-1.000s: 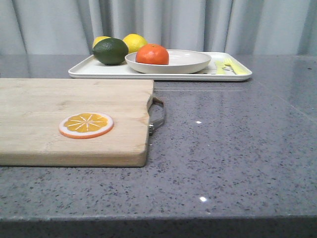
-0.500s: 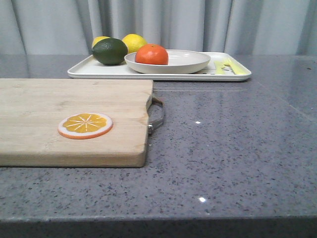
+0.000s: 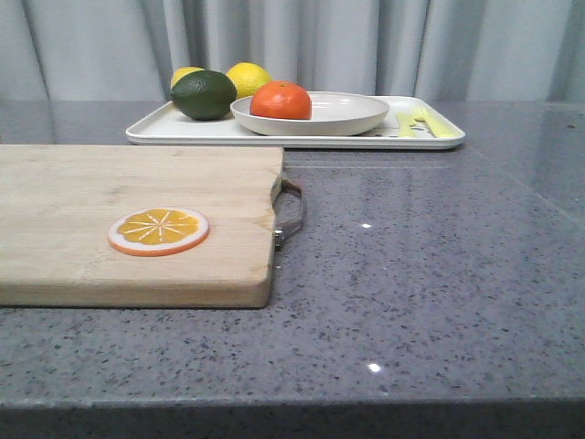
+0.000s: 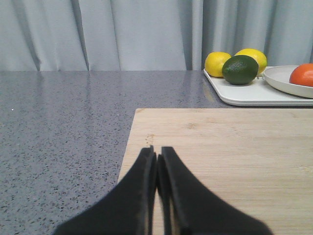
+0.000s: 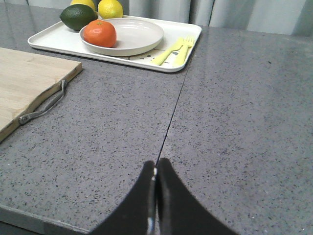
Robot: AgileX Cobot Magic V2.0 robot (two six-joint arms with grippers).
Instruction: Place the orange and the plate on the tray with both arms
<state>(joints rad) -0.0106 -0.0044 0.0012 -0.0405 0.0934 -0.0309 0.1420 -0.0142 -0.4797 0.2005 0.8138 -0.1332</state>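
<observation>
The orange [image 3: 281,100] sits in the off-white plate [image 3: 343,114], and the plate rests on the white tray [image 3: 155,131] at the far side of the table. They also show in the right wrist view: the orange [image 5: 100,33], the plate [image 5: 137,34], the tray [image 5: 49,41]. In the left wrist view the orange [image 4: 303,75] and plate [image 4: 281,78] are at the edge. My left gripper [image 4: 157,152] is shut and empty over the wooden board. My right gripper [image 5: 155,164] is shut and empty over bare table. Neither gripper shows in the front view.
A dark green avocado [image 3: 203,94] and two yellow lemons [image 3: 249,78] lie on the tray's left part; yellow cutlery [image 3: 419,121] lies on its right part. A wooden cutting board [image 3: 82,183] with a metal handle [image 3: 290,210] holds an orange slice disc [image 3: 158,230] at near left.
</observation>
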